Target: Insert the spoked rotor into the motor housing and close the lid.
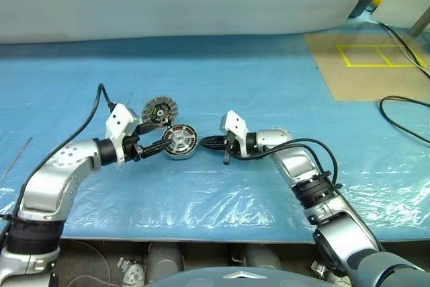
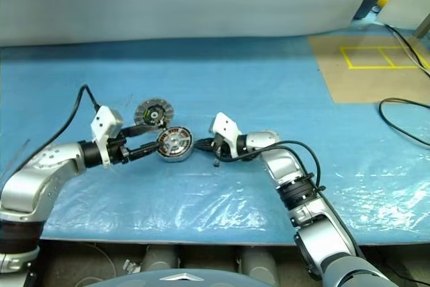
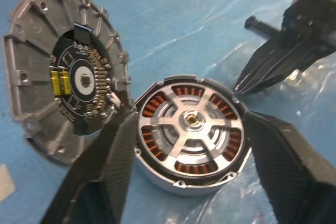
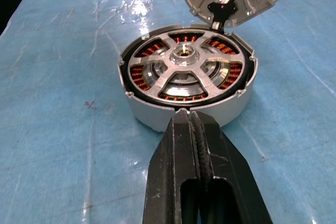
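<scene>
The motor housing (image 3: pixel 190 136) sits on the blue plastic sheet (image 1: pixel 269 99) covering the table, and the spoked rotor (image 4: pixel 185 72) already looks seated inside it: its silvery hub and spokes lie level with the rim, copper windings showing through the gaps. So the insertion seems done, and what remains is the lid.

The lid (image 3: pixel 63 80), a ribbed silver disc with a dark circuit board at its centre, stands tilted on edge just behind the housing, its lower rim touching or nearly touching the housing's rim, open like a clamshell.

The left hand (image 1: pixel 153 147) has its two fingers spread, one on each side of the housing wall. Whether they actually press on it I cannot tell; they look close beside it rather than clamped. The right hand (image 4: pixel 190 124) has its fingers pinched together with nothing between them, the tip resting right at the near wall of the housing.

My guess is the next move is to steady the housing with one hand while the other tips the lid down flat over it. If the housing is not held still, the push could slide it along the slick plastic
</scene>
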Motion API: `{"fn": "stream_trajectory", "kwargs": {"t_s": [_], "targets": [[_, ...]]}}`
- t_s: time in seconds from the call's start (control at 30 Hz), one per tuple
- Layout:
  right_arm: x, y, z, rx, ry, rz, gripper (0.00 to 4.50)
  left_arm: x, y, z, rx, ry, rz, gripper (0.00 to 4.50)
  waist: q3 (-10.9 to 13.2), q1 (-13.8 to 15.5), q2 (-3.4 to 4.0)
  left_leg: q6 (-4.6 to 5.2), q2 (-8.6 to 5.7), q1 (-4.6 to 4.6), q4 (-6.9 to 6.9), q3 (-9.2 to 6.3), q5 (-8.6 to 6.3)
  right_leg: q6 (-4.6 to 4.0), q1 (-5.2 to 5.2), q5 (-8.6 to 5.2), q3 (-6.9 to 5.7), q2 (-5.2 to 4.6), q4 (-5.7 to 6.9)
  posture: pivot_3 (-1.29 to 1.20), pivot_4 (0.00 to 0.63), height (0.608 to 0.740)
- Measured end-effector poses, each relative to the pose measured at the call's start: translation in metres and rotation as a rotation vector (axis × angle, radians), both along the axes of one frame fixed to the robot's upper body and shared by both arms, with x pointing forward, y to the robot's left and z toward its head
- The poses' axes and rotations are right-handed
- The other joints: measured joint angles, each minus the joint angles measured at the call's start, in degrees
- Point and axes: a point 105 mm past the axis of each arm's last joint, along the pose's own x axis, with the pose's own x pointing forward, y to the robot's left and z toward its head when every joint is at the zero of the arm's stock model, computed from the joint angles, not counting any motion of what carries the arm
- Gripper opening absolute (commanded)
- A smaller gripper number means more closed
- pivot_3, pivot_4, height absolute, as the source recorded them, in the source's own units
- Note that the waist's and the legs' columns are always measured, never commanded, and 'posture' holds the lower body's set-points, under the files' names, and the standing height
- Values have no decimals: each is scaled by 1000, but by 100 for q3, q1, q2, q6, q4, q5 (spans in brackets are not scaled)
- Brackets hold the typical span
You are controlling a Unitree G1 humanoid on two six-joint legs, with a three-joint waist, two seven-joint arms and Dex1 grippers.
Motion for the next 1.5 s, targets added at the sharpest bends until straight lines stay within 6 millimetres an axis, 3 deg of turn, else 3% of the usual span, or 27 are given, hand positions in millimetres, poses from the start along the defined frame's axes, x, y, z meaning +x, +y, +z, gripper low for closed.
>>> {"fn": "stream_trajectory", "kwargs": {"t_s": [0.23, 0.43, 0.53, 0.9, 1.1, 1.33, 1.5], "targets": [[8, 2, 10, 32, -45, -30, 0, 1, -19, -7, -84, -29, 29, 37, 0, 7, -1, 2, 0, 1, 4, -1, 0, 5, 8, 3, -1, -1, -1, 0, 150, 740], [10, 2, 15, 48, -60, -36, 0, 22, -28, -30, 18, -41, 109, 14, 0, 6, -1, 6, -1, 2, 4, -2, 2, 8, 12, 5, 1, -1, -1, 0, 150, 740], [8, 0, 14, 52, -31, -28, 0, 26, -38, -31, 33, -52, 95, 14, 0, 7, -1, 12, 0, 1, 2, -2, 7, 26, 12, 16, 0, 0, -2, 0, 150, 740], [-1, -5, 14, 54, 15, -8, 0, 23, -40, -38, 107, -65, 67, 14, -7, -4, 9, 5, 0, 17, 2, -2, 2, 7, 25, 4, 1, -1, 1, 0, 150, 740], [0, -5, 15, 67, 16, -8, 0, 19, -25, -36, -22, -29, 110, 14, -7, -1, 9, 6, 0, 8, 3, -2, 2, 6, 20, 4, 0, 0, 0, 0, 150, 740], [-6, -2, 26, 131, 36, 42, 0, 3, 1, -8, -162, -122, 138, 14, -6, 5, 8, 7, 0, 4, 0, -3, 3, 10, 19, 6, -1, 0, -5, 0, 150, 740], [-7, -4, 28, 128, 29, 43, 0, -12, 23, -29, -126, -41, 163, 14, -6, 1, 8, 7, 1, 11, 0, -2, 2, 6, 19, 4, -2, 0, -3, 0, 150, 740]]}}
